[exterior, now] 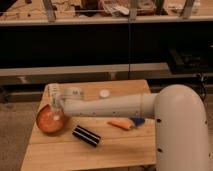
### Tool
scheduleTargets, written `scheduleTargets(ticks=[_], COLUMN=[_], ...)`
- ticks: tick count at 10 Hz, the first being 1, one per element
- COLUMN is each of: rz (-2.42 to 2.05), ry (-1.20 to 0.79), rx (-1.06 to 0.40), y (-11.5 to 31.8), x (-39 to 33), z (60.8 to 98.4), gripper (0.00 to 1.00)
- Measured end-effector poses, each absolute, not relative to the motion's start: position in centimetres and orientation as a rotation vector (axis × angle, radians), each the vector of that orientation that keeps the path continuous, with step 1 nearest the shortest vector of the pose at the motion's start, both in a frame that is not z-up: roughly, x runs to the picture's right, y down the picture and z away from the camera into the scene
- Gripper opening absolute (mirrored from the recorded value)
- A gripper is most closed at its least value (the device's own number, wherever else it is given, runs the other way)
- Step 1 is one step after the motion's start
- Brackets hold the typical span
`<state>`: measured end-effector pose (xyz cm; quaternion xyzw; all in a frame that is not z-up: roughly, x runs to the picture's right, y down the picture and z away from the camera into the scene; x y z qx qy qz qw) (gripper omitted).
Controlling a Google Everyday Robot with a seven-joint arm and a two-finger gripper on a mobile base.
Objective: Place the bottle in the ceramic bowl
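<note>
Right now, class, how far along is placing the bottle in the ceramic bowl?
Done: the arm has carried the gripper over the ceramic bowl. In hand: a whitish bottle appears held at the gripper, just above the bowl's far rim. Left: lowering, releasing it inside, and withdrawing.

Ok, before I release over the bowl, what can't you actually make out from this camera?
- Gripper above the ceramic bowl: its own wrist housing and blur hide the finger gap.
- Bottle: only a pale smear at the gripper; whether it is gripped cannot be told.
- Bowl's right rim: covered by the arm.
- Orange and blue item: too blurred to identify.
- Table, near right part: hidden by the robot's body.
</note>
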<state>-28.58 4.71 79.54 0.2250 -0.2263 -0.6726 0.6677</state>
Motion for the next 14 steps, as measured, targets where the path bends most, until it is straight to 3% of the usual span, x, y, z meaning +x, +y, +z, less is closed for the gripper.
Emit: scheduleTargets(ticks=[14], rz=[-1.537], ry=[-0.503], rx=[0.519], y=[4.83], x=[-28.53], z=[79.54], gripper=[0.40])
